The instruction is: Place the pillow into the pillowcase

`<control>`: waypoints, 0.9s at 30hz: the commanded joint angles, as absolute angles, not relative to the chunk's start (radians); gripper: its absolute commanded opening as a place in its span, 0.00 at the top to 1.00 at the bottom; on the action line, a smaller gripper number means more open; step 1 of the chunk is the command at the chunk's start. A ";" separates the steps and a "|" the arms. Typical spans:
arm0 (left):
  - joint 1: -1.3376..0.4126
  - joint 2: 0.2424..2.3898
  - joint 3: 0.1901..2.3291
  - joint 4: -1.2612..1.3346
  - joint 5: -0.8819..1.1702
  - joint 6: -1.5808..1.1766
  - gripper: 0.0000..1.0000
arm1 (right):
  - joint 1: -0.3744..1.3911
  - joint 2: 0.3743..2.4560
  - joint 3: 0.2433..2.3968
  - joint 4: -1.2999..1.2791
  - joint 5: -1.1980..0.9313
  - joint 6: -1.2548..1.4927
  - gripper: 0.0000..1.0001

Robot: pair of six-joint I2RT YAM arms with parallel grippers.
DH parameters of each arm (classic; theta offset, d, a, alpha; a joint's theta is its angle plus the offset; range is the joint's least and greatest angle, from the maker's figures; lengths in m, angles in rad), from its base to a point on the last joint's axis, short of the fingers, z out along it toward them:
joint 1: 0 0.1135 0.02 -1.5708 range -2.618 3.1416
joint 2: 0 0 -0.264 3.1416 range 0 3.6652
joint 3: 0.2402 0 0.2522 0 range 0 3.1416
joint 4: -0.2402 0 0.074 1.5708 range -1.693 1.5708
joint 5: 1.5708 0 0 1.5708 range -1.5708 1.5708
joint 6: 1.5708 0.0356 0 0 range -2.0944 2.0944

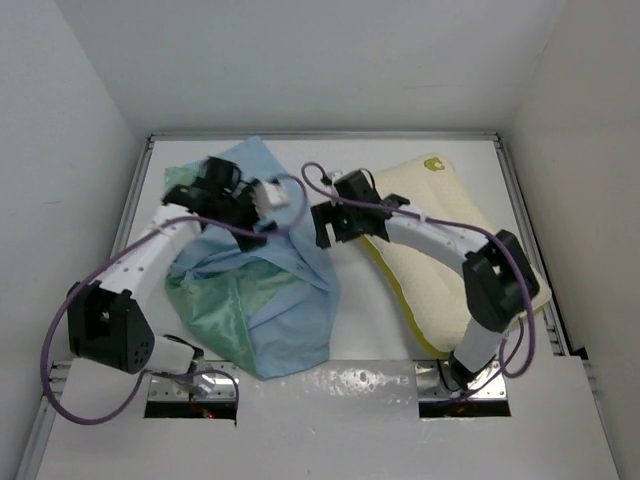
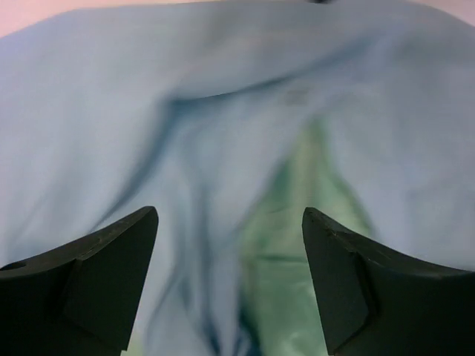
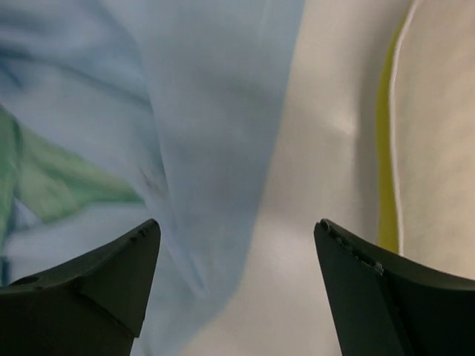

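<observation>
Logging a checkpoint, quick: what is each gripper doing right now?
Left gripper: open, empty, above the soft light blue and mint green cloth pillowcase.
Right gripper: open, empty, at that pillowcase's edge.

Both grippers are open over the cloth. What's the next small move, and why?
Probably lower the left gripper and pinch the blue fold beside the green face of the pillowcase. Both grippers are open and hold nothing, the right gripper hovers at the cloth's edge, and the pillow lies outside.

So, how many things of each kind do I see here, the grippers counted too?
Cream-white bumpy rectangular pillow with yellow edge band: 1
Soft cloth pillowcase, light blue and mint green: 1
Black two-finger grippers (left gripper, right gripper), both open: 2
Total: 4
</observation>
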State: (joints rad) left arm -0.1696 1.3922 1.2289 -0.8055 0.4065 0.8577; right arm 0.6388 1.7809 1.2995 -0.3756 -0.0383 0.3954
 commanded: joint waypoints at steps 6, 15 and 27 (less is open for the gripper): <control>-0.333 1.485 1.017 -0.630 0.264 1.002 0.18 | 0.719 1.490 0.772 -0.056 -0.075 0.480 0.16; -0.333 1.664 1.042 -0.460 0.253 0.838 0.47 | 0.818 1.607 0.692 0.129 -0.176 0.564 0.20; 0.000 1.496 1.198 -0.632 0.437 0.558 1.00 | 0.600 1.911 1.176 -0.083 -0.114 0.505 1.00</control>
State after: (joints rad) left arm -0.0879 1.6245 1.0622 -0.5831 0.3367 0.6727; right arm 0.7006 1.8656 0.9825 -0.0242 -0.1570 0.5453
